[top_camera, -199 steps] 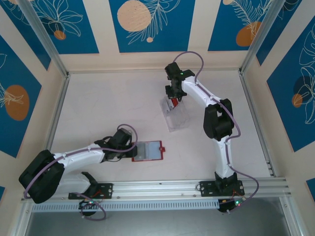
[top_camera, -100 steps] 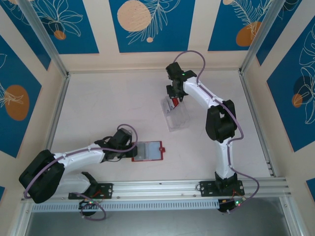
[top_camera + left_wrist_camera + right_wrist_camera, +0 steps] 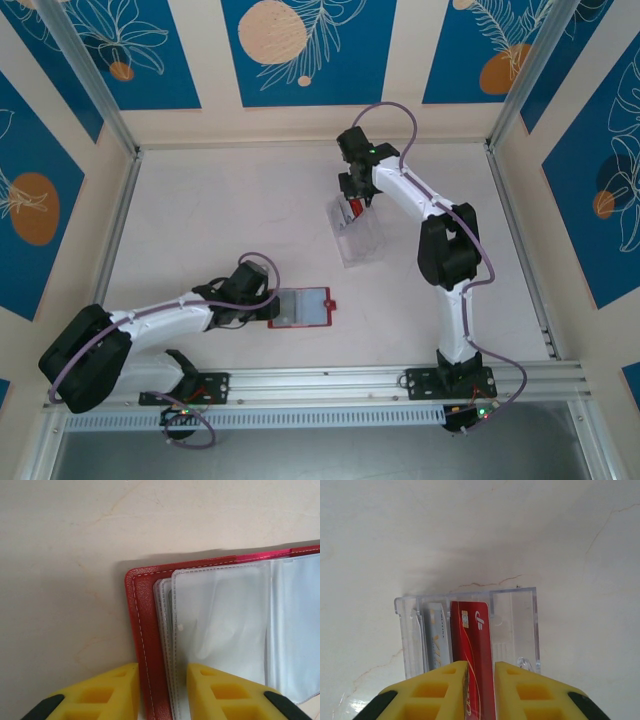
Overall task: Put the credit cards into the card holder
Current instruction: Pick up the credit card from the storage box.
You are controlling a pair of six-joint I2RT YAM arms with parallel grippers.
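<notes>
Lying open on the pale, faintly cracked table [image 3: 220, 220], the small dark red leather-like card holder [image 3: 137, 610] is sitting in front of the left arm's base. Its snap tab [image 3: 331, 300] is pointing right, away from the arm. Clear plastic sleeves [image 3: 220, 615] are fanning out across its inside, stacked one over another.

The left gripper [image 3: 162, 695] is reaching low across the table to the card holder's left edge. Its yellow fingers [image 3: 105, 695] are standing part-way apart. The red stitched cover and the sleeve edges are running down between them. From the left wrist view I cannot tell whether the pads are pinching that edge or only straddling it.

Well apart from it, further back and to the right, the clear plastic compartment tray [image 3: 520, 625] is resting on the table. The right gripper [image 3: 481, 690] is pointing down into its far end. A thin red plastic card [image 3: 472, 630] is standing in one slot. A pale grey-white card [image 3: 437, 630] is standing in the slot just beside it, on the left. The right gripper's jaws are part-way open and not clamping the red card, which is showing in the gap between the yellow pads. The red card is sitting inside the tray, not in the card holder.
</notes>
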